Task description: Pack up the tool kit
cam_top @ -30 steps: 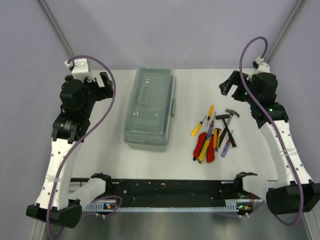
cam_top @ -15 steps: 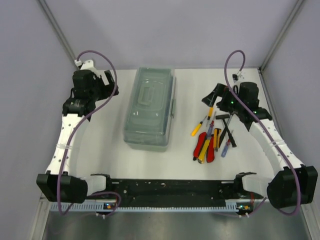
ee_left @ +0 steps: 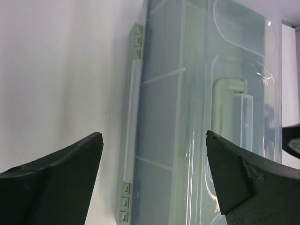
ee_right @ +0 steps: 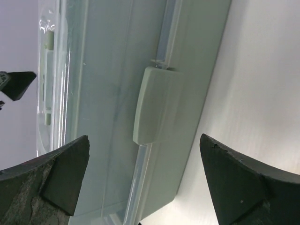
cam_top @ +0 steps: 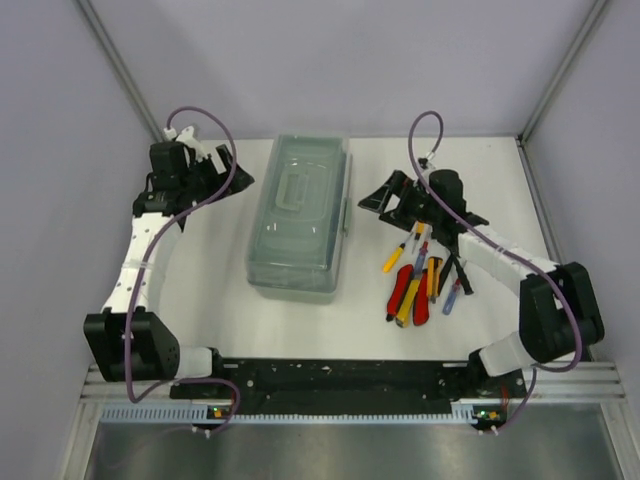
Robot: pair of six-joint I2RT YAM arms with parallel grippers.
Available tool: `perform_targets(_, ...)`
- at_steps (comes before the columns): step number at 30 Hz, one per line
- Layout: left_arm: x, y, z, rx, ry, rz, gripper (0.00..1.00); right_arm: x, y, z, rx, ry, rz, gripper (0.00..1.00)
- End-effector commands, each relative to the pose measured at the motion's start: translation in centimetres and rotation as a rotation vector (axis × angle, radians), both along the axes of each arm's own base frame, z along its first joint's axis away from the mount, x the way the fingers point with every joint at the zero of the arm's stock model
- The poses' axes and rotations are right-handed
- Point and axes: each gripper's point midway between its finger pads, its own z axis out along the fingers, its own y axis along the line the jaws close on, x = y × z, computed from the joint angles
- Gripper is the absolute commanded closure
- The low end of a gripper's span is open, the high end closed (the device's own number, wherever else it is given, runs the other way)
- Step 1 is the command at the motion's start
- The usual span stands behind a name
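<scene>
Packing not begun, by look of it. Table (cam_top: pixel 200 290): bare room along left edge and near edge, tight between case and tool heap. Clear plastic case (cam_top: pixel 298 215) sits mid-table toward far edge, lid shut, no tool visible inside. Tools (cam_top: pixel 425 270) (screwdrivers, pliers, hammer) lie loose toward right edge, none held. Left gripper (cam_top: pixel 228 175) spread wide, empty, beside case's hinge side. Right gripper (cam_top: pixel 380 200) also spread, empty, facing front latch (ee_right: pixel 154 105). Left: unlatch, lift lid, load tools, close.

We had both arms bent inward, left gripper (ee_left: pixel 153 136) and right gripper (ee_right: pixel 144 138) spread wide, apparently hovering well above the table.
</scene>
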Motion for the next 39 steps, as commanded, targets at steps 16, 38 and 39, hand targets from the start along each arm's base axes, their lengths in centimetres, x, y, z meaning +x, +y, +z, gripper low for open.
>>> perform_targets(16, -1.8, -4.6, -4.0, -0.231, 0.092, -0.183, 0.08, 0.9, 6.1, -2.7, 0.308, -0.016, 0.207, 0.01)
perform_targets(38, -3.1, -7.2, -4.5, -0.38, 0.136, -0.232, 0.11, 0.4, 8.3, -1.8, 0.574, -0.004, 0.339, 0.18)
perform_targets(39, -3.2, -7.3, -4.5, -0.39, 0.143, -0.23, 0.12, 0.3, 8.5, -1.8, 0.58, 0.008, 0.346, 0.21)
